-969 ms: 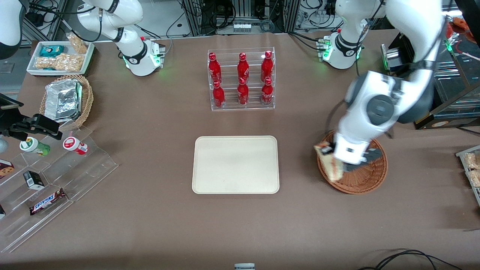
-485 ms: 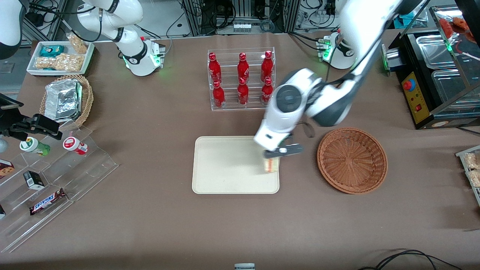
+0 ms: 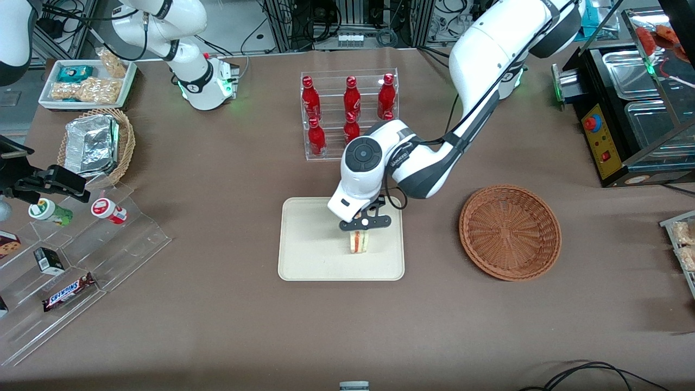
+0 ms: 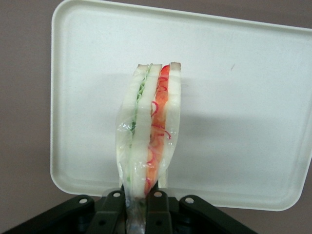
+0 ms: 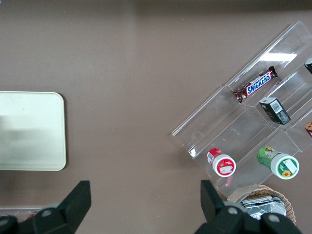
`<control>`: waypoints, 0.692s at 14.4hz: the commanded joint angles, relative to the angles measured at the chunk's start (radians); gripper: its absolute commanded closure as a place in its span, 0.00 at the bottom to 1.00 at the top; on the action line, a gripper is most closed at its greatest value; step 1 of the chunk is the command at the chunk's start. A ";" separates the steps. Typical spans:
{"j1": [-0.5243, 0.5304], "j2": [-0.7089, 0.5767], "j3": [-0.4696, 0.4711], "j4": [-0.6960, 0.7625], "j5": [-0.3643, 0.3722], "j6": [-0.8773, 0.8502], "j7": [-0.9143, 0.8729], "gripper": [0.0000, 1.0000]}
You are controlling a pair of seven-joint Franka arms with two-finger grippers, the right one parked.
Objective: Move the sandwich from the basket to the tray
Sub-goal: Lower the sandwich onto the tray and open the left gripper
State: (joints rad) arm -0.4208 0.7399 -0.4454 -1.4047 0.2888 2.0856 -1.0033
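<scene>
Cream tray under gripper, which is clamped on the wrapped sandwich, filling edge showing; reddish wicker basket sits empty beside the tray.

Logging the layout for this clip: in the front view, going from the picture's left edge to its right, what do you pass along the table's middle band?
Clear acrylic stepped snack rack → flat cream rectangular tray → gripper holding the wrapped triangular sandwich over it → round reddish-brown wicker basket.
</scene>
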 commanded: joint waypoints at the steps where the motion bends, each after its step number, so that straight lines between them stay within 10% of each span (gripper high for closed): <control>1: -0.039 0.061 0.013 0.081 0.036 0.010 -0.041 0.93; 4: -0.062 0.099 0.013 0.122 0.038 0.011 -0.095 0.85; 10: -0.062 0.133 0.013 0.122 0.038 0.070 -0.101 0.15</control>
State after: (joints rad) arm -0.4654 0.8514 -0.4427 -1.3213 0.3076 2.1494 -1.0802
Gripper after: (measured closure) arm 0.524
